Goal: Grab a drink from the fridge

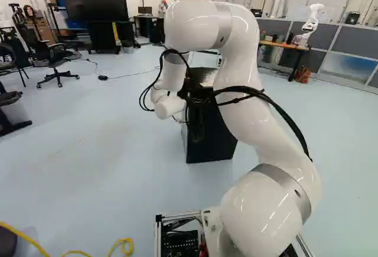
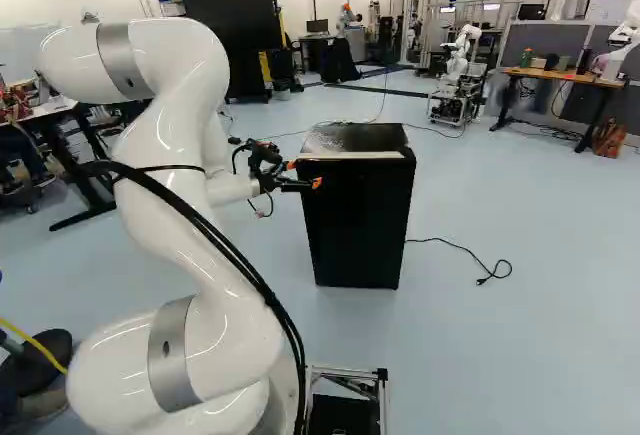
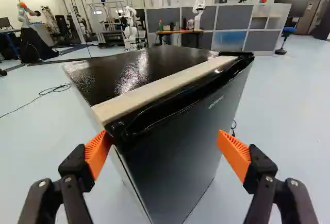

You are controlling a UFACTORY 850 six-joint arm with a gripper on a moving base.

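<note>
In the right base view my gripper [image 2: 305, 177] is by the upper side of the small black fridge [image 2: 358, 220]. The wrist view has the gripper [image 3: 164, 151] with its orange-padded fingers wide apart and nothing held. Between and ahead of them stands the fridge [image 3: 175, 157], its door closed, one top corner close to one pad. A light strip [image 3: 165, 86] runs along its black top by the door's upper edge. In the left base view the arm partly covers the fridge [image 1: 209, 142]. No drink is visible; the fridge's inside is hidden.
A black cable [image 2: 455, 245] lies on the floor beside the fridge. Farther back stand a wooden table [image 2: 560, 77], another robot [image 2: 460, 65] and grey partitions [image 3: 227, 23]. An office chair [image 1: 56, 62] and a large screen [image 1: 94, 1] are across the room. A yellow cable [image 1: 77, 252] lies near the base.
</note>
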